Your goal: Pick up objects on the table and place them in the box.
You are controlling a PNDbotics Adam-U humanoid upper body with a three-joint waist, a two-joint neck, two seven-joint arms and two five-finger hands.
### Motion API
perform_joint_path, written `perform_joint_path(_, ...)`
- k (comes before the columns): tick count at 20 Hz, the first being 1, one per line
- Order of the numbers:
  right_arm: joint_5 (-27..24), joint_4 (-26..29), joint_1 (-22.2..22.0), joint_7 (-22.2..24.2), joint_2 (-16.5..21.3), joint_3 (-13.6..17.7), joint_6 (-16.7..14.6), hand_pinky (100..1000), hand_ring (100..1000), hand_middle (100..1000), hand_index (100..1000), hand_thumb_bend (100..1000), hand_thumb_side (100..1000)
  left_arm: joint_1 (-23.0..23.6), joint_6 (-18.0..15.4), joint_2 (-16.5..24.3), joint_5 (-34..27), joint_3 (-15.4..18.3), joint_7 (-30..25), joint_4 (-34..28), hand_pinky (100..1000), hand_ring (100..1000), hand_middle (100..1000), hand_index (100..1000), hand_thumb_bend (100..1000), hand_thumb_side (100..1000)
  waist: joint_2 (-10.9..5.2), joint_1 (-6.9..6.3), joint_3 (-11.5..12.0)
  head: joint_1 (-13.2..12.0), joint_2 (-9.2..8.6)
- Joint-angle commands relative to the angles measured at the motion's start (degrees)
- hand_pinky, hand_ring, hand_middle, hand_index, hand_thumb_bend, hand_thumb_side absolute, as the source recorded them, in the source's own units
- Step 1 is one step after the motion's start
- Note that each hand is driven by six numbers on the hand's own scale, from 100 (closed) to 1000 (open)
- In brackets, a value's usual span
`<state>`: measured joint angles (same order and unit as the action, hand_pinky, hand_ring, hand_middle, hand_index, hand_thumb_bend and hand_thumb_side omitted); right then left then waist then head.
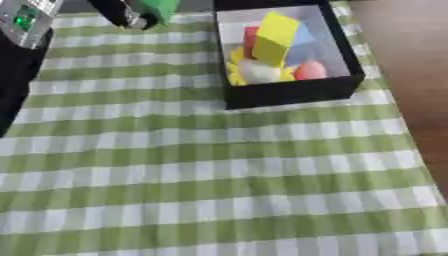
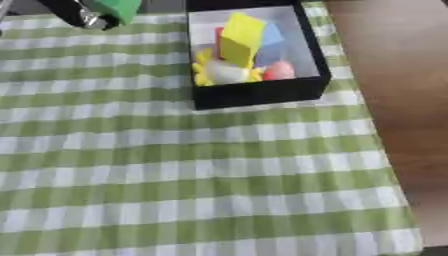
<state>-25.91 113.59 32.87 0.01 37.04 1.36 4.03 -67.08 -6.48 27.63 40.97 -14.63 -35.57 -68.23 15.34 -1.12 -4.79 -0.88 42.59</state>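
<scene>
While a green block is carried at the upper edge of both views, the risk of a drop short of the box is judged the chief one. The left hand is seen only in part, dark fingers being curled against the block's lower left side; how much of the block is enclosed cannot be told, since its top is cut off by the frame. If the hold were to slip before the rim is cleared, the block would be expected to land on the green-checked cloth covering the tabletop, to the hand's right and short of the box.

A second risk is judged to lie inside the box. Just to the right of the hand and slightly nearer the camera, the black box is already crowded: a tall yellow block is stood tilted above a red piece, a blue piece, a white rounded thing, a pink ball and a yellow item beneath. A block released on the pile could roll off or knock the yellow block over the wall.

No right hand is shown in either view.
</scene>
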Motion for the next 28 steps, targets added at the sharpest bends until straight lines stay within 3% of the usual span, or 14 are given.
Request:
perform_joint_path(1, -0.83, 1.0, 1.84, 0.23, 1.96, 0.13, -0.15, 925, 727, 594, 773, 100, 296, -3.61, 0.67, -1.57, 0.02, 2.2, 1.6, -3.05, 688, 631, 551, 581, 312, 100, -2.72, -0.8, -0.79, -1.3, 0.57)
perform_joint_path(4, -1.35, 1.0, 3.45, 0.38, 2.11, -0.11, -0.49, 924, 727, 595, 773, 100, 277, -6.65, 2.97, -5.62, 2.2, 3.79, 4.1, -3.09, 681, 626, 549, 579, 302, 100, -2.77, -0.82, -1.33, -2.23, 0.61)
perform_joint_path(11, -1.83, 1.0, 4.71, 0.47, 2.0, -0.21, -0.78, 938, 727, 596, 773, 100, 260, -8.05, 7.62, -13.92, 7.78, 0.96, 10.13, -1.76, 680, 627, 551, 581, 308, 100, -2.9, -0.79, -1.75, -3.12, 0.47)
perform_joint_path(16, -1.52, 1.0, 5.13, 0.28, 1.44, -0.18, -0.71, 934, 727, 595, 772, 100, 259, -7.11, 8.28, -18.16, 11.35, 0.07, 14.14, 0.33, 676, 625, 550, 581, 300, 100, -2.89, -0.66, -2.18, -3.83, 0.5)
perform_joint_path(22, -1.88, 1.0, 5.93, 0.96, 0.61, -0.65, -0.44, 932, 727, 596, 772, 100, 261, -6.16, 7.64, -21.15, 16.49, -3.09, 19.03, 3.67, 700, 648, 570, 594, 424, 100, -2.93, -0.69, -2.54, -4.44, 0.61)
perform_joint_path(28, -1.99, 1.0, 5.85, 0.98, 0.35, -0.58, -0.23, 932, 727, 596, 772, 100, 271, -5.1, 5.99, -22.85, 21.69, -4.81, 17.1, 8.03, 735, 680, 599, 622, 456, 100, -2.85, -0.65, -2.75, -4.96, 0.66)
